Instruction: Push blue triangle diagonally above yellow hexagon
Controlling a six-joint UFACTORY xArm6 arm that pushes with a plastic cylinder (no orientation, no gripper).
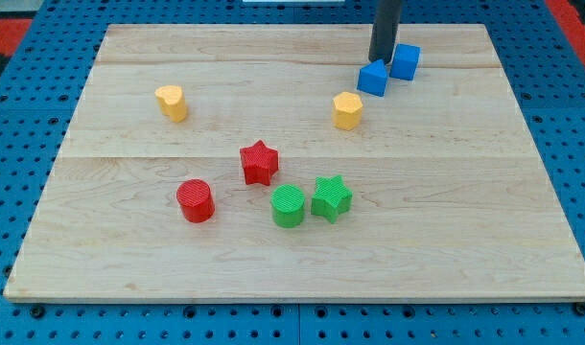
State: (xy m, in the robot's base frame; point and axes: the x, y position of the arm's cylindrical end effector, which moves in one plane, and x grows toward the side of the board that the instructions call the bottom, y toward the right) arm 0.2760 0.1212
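Wooden board (302, 249) on blue pegboard (14, 144). Rod descending from the view's top, near the board's top edge, toward the top-right corner; my tip (380, 59) down at the board surface. No claw fitted, only the plain rod, so nothing to open, close or grip. Blue triangle (373, 78) just below my tip, a shade to the view's left of it; touching or nearly touching, cannot tell which. Blue cube (405, 61) just to the view's right of my tip, close beside the blue triangle, on its upper-right side. Yellow hexagon (347, 110) below and to the view's left of the blue triangle, near but apart, so blue triangle at present diagonally up and right of the yellow hexagon. Second yellow block (172, 103), shape not clearly made out, well apart toward the board's left edge, in the upper half. Red star (259, 162) near the board's centre. Red cylinder (195, 200) below and left of the red star, toward the bottom-left corner. Green cylinder (289, 205) and green star (331, 198) side by side, just beside each other, below the red star, green star on the view's right.
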